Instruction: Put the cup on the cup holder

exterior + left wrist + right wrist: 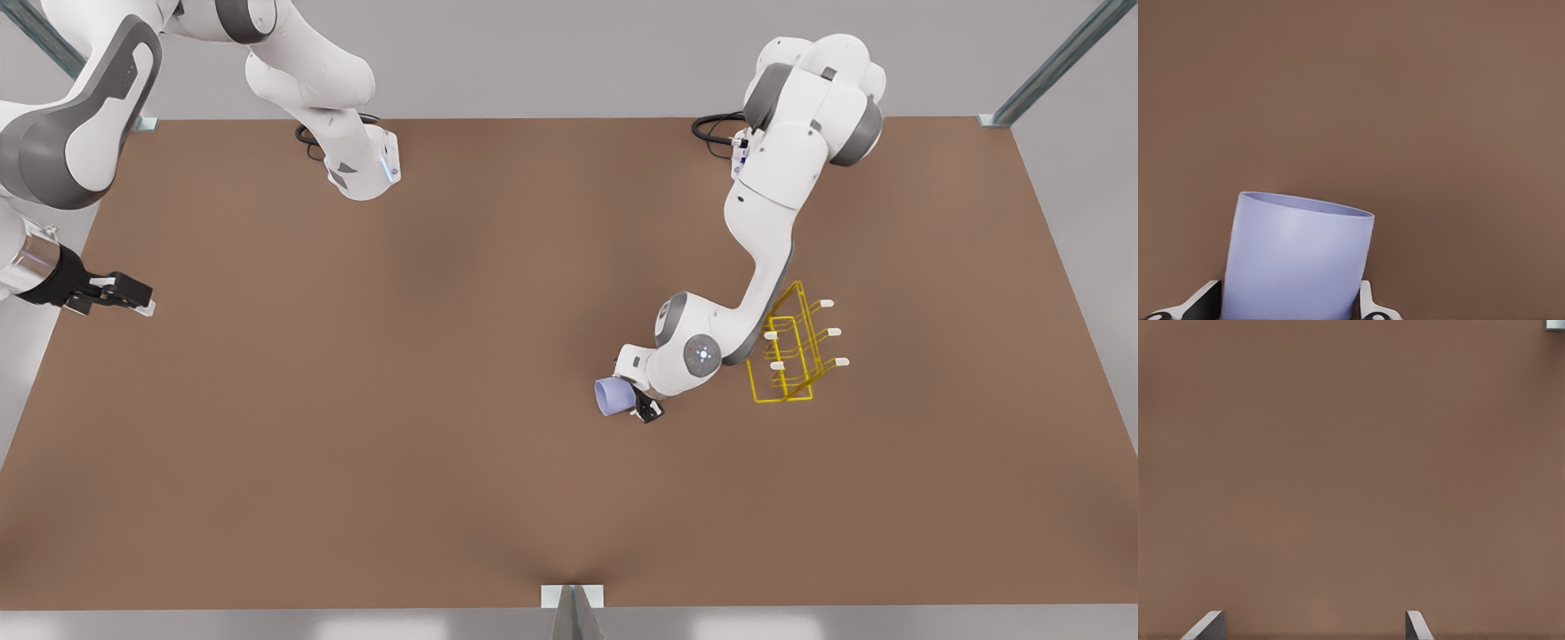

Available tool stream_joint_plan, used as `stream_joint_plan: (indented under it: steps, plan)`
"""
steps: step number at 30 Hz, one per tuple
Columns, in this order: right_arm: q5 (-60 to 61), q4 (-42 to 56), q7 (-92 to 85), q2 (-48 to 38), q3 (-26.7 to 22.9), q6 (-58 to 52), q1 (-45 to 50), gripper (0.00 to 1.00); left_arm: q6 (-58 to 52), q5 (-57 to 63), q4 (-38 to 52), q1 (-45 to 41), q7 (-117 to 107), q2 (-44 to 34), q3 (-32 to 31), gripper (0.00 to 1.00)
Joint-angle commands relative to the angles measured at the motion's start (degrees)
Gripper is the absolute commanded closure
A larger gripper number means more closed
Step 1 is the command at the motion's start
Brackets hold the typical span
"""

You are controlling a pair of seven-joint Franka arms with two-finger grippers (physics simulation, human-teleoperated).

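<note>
The lavender-blue cup (612,396) is off the table and tipped, its rim pointing toward the front view's left. My left gripper (635,404) is shut on its lower body. From the left wrist, the cup (1298,263) sits between two fingers (1205,303) of the left gripper (1288,305). The yellow wire cup holder (787,356) with white-capped prongs stands just to the front view's right of that arm's wrist. Over the table's edge at the front view's left, my right gripper (133,298) waits open, and its fingertips (1208,625) frame bare brown table.
The brown table (356,444) spreads wide around the cup and holder. A metal bracket (573,596) sits at the middle of the near edge. Frame posts (996,120) stand at the far corners. The left arm's forearm passes over the holder's left edge.
</note>
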Motion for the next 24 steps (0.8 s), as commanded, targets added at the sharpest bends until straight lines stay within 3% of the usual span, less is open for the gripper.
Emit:
stream_joint_plan:
  steps: [1, 4, 6, 9, 19, 24]
  plan:
    - [0.0, 0.0, 0.1, -0.1, 0.1, 0.0, 0.0, 0.0, 0.7, 0.1, 0.0, 0.0, -3.5, 0.1, 0.0, 0.0]
    - [0.0, 0.0, 0.1, -0.1, 0.1, 0.0, 0.1, 0.0, 0.7, 0.1, 0.0, 0.0, -3.5, 0.1, 0.0, 0.01]
    - [0.0, 0.0, 0.1, -0.1, 0.1, 0.0, 0.1, 0.0, 0.6, 0.0, 0.0, 0.0, -3.4, 0.1, 0.0, 0.09]
    - [0.0, 0.0, 0.1, -0.1, 0.1, 0.0, 0.0, 0.0, 0.6, 0.0, 0.0, 0.1, -3.4, 0.2, 0.0, 0.12]
    - [0.0, 0.0, 0.1, -0.1, 0.1, 0.0, 0.1, 0.0, -0.4, 0.0, 0.1, 0.2, -3.2, -0.1, 0.0, 0.15]
    - [0.0, 0.0, 0.1, -0.1, 0.1, 0.0, 0.1, 0.0, -9.0, 0.1, 0.2, 0.2, -2.3, -5.9, 1.7, 0.16]
